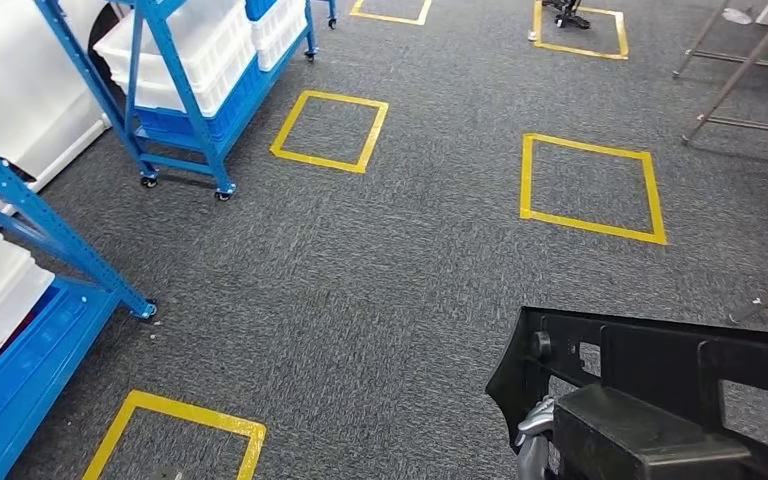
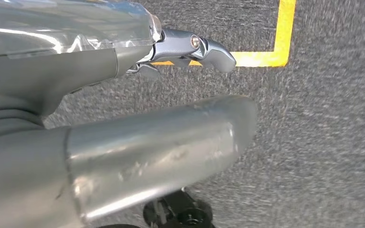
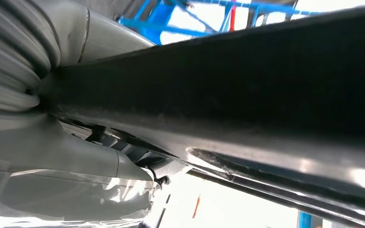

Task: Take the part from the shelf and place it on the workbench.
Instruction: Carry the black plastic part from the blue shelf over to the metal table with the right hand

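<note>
Currently you carry one part point(image 1: 660, 390): black moulded plastic, ribbed, with cut-outs, low on your right. Your right hand point(image 3: 52, 142) grips it, the part's dark edge running across the palm. Your left hand point(image 2: 123, 128) holds nothing, fingers apart over the floor. Surroundings: grey speckled carpet point(image 1: 410, 270), yellow tape squares point(image 1: 590, 187), blue wheeled shelves point(image 1: 190, 90) with white bins point(image 1: 185, 50).

Open carpet point(image 1: 420, 260) ahead; blue shelving point(image 1: 185, 90) leftward, metal frames point(image 1: 740, 80) far right.
</note>
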Tool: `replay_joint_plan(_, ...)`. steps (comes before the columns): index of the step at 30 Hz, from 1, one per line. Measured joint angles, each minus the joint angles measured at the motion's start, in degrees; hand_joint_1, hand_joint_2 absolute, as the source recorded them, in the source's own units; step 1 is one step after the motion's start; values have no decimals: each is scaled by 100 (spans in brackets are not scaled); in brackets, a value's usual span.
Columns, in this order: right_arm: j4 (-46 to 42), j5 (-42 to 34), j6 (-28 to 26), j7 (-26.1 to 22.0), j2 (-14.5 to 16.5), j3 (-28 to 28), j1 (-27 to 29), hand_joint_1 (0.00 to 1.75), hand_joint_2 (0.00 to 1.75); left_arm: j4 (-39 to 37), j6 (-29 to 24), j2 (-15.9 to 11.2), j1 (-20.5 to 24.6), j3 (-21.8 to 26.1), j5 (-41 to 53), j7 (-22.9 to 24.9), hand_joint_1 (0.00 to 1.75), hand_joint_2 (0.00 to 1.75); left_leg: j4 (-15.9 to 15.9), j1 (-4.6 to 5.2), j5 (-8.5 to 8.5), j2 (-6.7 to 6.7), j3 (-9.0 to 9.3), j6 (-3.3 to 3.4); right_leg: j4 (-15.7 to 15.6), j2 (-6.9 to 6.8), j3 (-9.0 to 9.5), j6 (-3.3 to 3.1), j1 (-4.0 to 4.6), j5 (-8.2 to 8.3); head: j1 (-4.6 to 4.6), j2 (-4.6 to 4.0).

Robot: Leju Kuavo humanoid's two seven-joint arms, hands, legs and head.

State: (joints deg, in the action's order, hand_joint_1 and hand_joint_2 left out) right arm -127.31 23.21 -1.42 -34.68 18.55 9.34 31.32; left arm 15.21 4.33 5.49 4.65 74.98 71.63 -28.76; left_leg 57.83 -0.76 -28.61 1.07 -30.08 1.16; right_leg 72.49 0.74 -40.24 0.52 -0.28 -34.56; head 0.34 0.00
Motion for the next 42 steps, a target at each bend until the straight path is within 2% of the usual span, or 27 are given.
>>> replay_joint_plan(1, 4, -1, 1, 4, -1, -6, 2, 175, 175, 0, 0, 0, -8, 1, 0, 7, 0, 0, 3, 12, -8, 92, 0, 5, 201, -31, -93, 5, -7, -40, -1, 0)
replay_joint_plan(2, 8, -1, 6, 7, 0, -13, 4, 175, 175, 0, 0, 1, -9, 1, 0, 15, 0, 0, 5, 20, -19, 180, 5, 7, 207, -51, -87, 2, -10, 23, -1, 0)
replay_joint_plan(4, 9, -2, 22, 10, 1, -23, 7, 175, 175, 0, 0, 8, 5, 1, 2, 27, 0, 0, 6, 30, -45, 323, 37, -5, -400, -151, 260, -37, 4, 381, 0, 0)
replay_joint_plan(5, 9, -2, 32, 11, 1, -28, 5, 175, 175, 0, 0, 16, 11, 1, 4, 32, 0, 0, 7, 40, -63, 384, 61, -20, -803, -313, 486, -78, 39, 513, -1, 0)
replay_joint_plan(7, 8, -2, 44, 11, 2, -38, 3, 175, 175, 0, 0, 34, 16, 1, 13, 40, 0, 0, 9, 57, -95, 492, 98, -64, -1308, -535, 755, -155, 113, 624, -2, 0)
replay_joint_plan(8, 8, -2, 48, 11, 3, -45, 4, 175, 175, 0, 0, 42, 19, 0, 16, 43, 0, 0, 4, 63, -106, 551, 113, -87, -1371, -566, 774, -182, 145, 606, -2, 0)
replay_joint_plan(10, 6, -2, 51, 11, 5, -57, 13, 175, 175, 0, 0, 54, 33, -1, 17, 45, 0, 0, -8, 64, -135, 646, 151, -130, -1425, -410, 776, -225, 131, 645, -1, 0)
replay_joint_plan(12, 4, -2, 52, 10, 14, -58, 15, 175, 175, 0, 2, 67, 46, -3, 19, 44, 0, 0, 206, 51, -311, 419, 94, -173, -1504, -265, 813, -279, 74, 692, -12, 0)
replay_joint_plan(14, 8, -2, 62, 9, 21, -57, 10, 175, 175, 1, 2, 74, 33, -3, 20, 45, 0, 0, 879, 27, -673, 59, -199, -208, -1530, -115, 827, -312, 47, 713, -36, -1)
replay_joint_plan(16, 17, -2, 76, 11, 23, -61, 9, 175, 175, 2, 2, 70, 0, -3, 20, 52, 0, 0, 1546, 13, -895, -55, -526, -238, -1515, 56, 823, -321, 46, 712, -49, -1)
replay_joint_plan(17, 25, -2, 80, 11, 23, -62, 10, 175, 175, 2, 2, 68, -8, -3, 20, 55, 0, 0, 1618, 5, -838, -68, -581, -252, -1502, 148, 826, -317, 40, 708, -48, -1)
replay_joint_plan(19, 38, 1, 84, 10, 23, -64, 10, 175, 175, 2, 2, 68, -9, -3, 21, 60, 0, 0, 1106, -28, -422, -147, -397, -280, -1447, 328, 831, -282, 18, 684, -47, 0)
replay_joint_plan(20, 43, 5, 85, 10, 23, -64, 9, 175, 175, 2, 2, 69, -7, -3, 22, 61, 0, 0, 731, -55, -243, -301, -248, -299, -1407, 409, 820, -251, 9, 663, -50, 0)
replay_joint_plan(22, 46, 21, 85, 9, 24, -64, 5, 175, 175, 2, 2, 72, -13, -3, 28, 64, 0, 0, 222, -90, -84, -583, -61, -292, -1314, 558, 756, -178, 0, 634, -56, 0)
replay_joint_plan(23, 48, 34, 85, 9, 25, -65, 6, 175, 175, 2, 2, 74, -16, -3, 32, 67, 0, 0, 176, -84, -113, -647, -45, -264, -1297, 627, 718, -142, -5, 640, -60, 0)
replay_joint_plan(25, 49, 69, 79, 11, 27, -68, 17, 175, 175, 2, 2, 78, -10, -4, 38, 71, 0, 0, 152, -65, -87, -524, -40, -174, -1294, 731, 662, -72, -27, 667, -55, 0)
replay_joint_plan(27, 48, 98, 59, 12, 27, -77, 23, 175, 175, 5, 2, 83, 5, -8, 45, 67, 0, 0, 115, -64, -54, -374, -34, -89, -1129, 488, 565, -23, -17, 562, -23, 0)
replay_joint_plan(29, 48, 121, 34, 17, 27, -86, 19, 175, 175, 9, 2, 85, -5, -9, 61, 62, 0, 0, 93, -45, -48, -203, -36, -31, -549, 103, 282, 8, 1, 231, 20, 0)
replay_joint_plan(31, 49, 156, 9, 27, 27, -92, 18, 175, 175, 13, 2, 81, -30, -8, 83, 61, 0, 0, 94, -15, -61, -7, -39, -5, 133, -24, -56, 24, -5, -48, 31, 0)
replay_joint_plan(32, 50, 175, -3, 33, 27, -96, 20, 175, 175, 16, 2, 79, -34, -8, 91, 61, 0, 0, 94, -3, -69, 83, -36, 1, 265, -41, -119, 20, -7, -48, 32, 0)
replay_joint_plan(33, 50, 192, -12, 38, 27, -98, 21, 175, 175, 19, 1, 78, -29, -9, 95, 61, 0, 0, 94, 7, -79, 167, -27, 3, 179, -59, -67, 4, -2, 61, 31, 0)
replay_joint_plan(34, 50, 204, -16, 42, 27, -100, 23, 175, 175, 21, 1, 78, -19, -10, 96, 60, 0, 0, 94, 15, -91, 237, -9, 1, -118, -103, 100, -26, 10, 246, 31, 0)
replay_joint_plan(36, 46, 228, -26, 49, 28, -101, 18, 175, 175, 22, 1, 85, -5, -16, 96, 54, 0, 0, 94, 35, -124, 363, 37, -18, -916, -372, 537, -122, 87, 543, 31, 0)
replay_joint_plan(38, 38, 262, -46, 61, 32, -100, 15, 175, 175, 22, 1, 93, -2, -21, 98, 46, 0, 0, 87, 53, -150, 483, 65, -58, -1321, -556, 737, -195, 165, 605, 30, -1)
replay_joint_plan(40, 28, 297, -72, 82, 35, -101, 26, 175, 175, 23, 1, 99, 10, -26, 100, 42, 0, 0, 61, 69, -167, 616, 103, -104, -1371, -444, 739, -225, 168, 617, 29, 0)
replay_joint_plan(41, 20, 310, -84, 91, 40, -102, 37, 175, 175, 24, 0, 101, 22, -31, 102, 40, 0, 0, 75, 67, -196, 592, 124, -130, -1412, -372, 759, -237, 148, 640, 29, 0)
replay_joint_plan(42, 10, 321, -93, 97, 47, -100, 40, 175, 175, 25, 0, 104, 34, -35, 103, 34, 0, 0, 169, 63, -274, 476, 106, -154, -1455, -304, 786, -254, 120, 664, 23, 0)
